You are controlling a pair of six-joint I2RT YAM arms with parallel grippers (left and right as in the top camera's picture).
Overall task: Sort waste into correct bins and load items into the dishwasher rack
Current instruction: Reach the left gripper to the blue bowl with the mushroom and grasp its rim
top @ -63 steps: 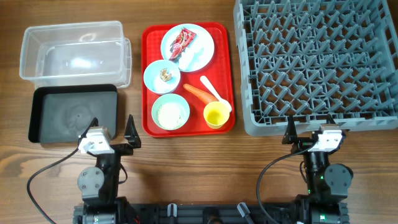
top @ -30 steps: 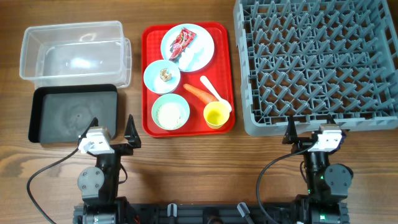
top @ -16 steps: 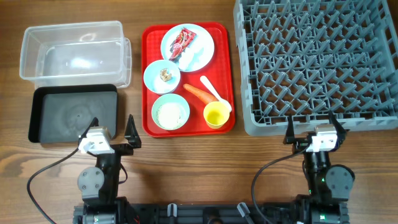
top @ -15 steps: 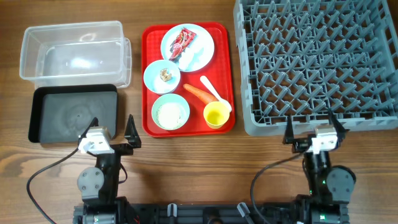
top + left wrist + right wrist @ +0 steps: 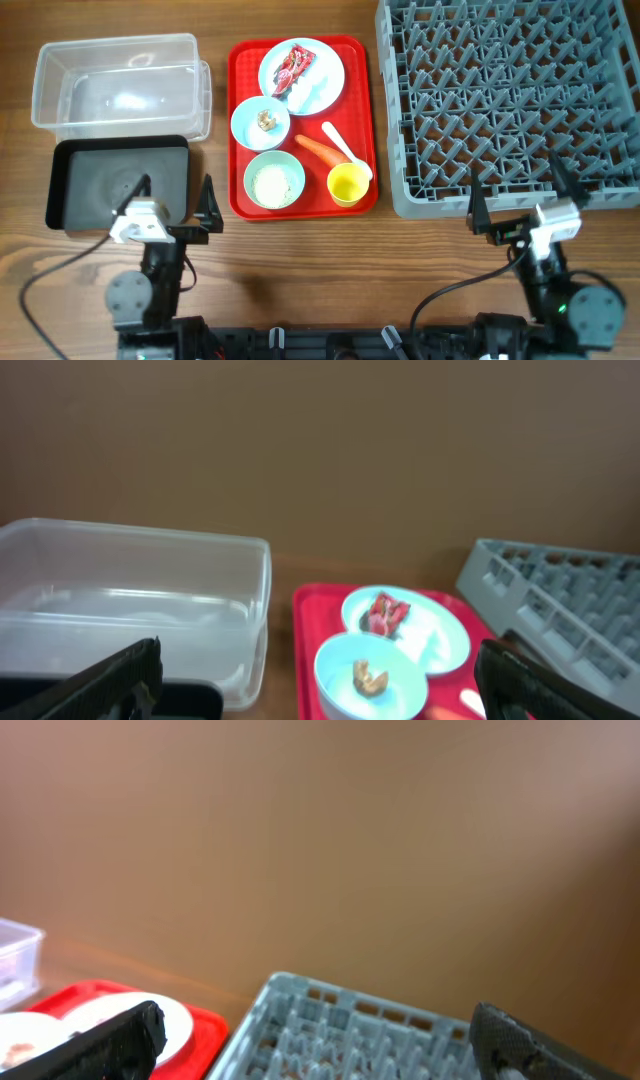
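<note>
My left gripper [image 5: 177,197] and right gripper [image 5: 515,198]: fingers spread wide, both empty.
Carrot [image 5: 317,150] lies diagonally on red tray [image 5: 358,110], ahead-right of left gripper, the nearer one.

Open table [image 5: 320,270] in front of red tray [image 5: 360,105]; rack [image 5: 500,100] just beside its right, clear tub [image 5: 120,90] near left.

Red tray [image 5: 305,605] between clear tub [image 5: 130,575] and grey rack [image 5: 560,595].
Wrapper [image 5: 385,612] on far plate [image 5: 440,635]; brown scrap [image 5: 371,679] in farther bowl.
</note>
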